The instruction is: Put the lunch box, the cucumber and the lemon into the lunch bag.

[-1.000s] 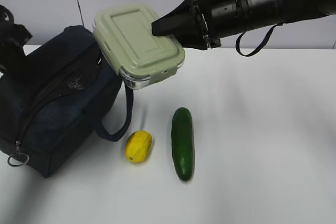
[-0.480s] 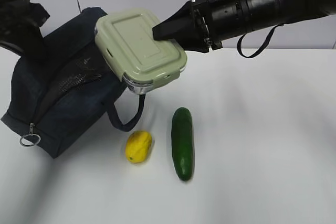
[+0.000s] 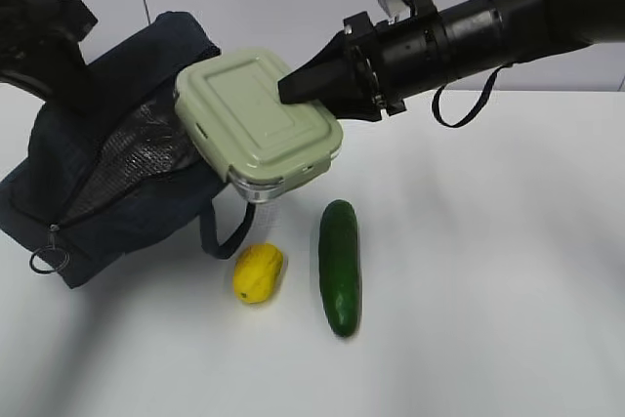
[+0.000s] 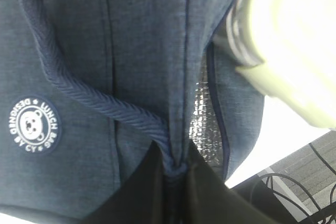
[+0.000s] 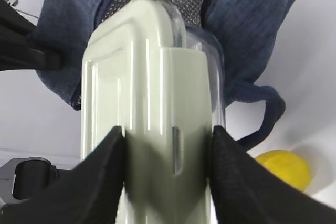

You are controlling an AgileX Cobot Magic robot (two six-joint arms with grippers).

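The bag (image 3: 117,183) sat at the table's (image 3: 488,290) left, its handle (image 4: 79,95) pinched in the closed left gripper (image 4: 170,174). The box (image 3: 256,119), clamped between the right gripper's (image 5: 168,153) fingers, hung tilted at the bag's opening. The cucumber (image 3: 340,267) lay beside the lemon (image 3: 258,272), below the box.

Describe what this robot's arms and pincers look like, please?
Both are matte black. The right arm is a thick round tube with a ribbed collar, a loose black cable looping beneath it and a silvery bracket on top. Its right gripper tapers into flat, wedge-shaped fingers. The left gripper shows similar black fingers.
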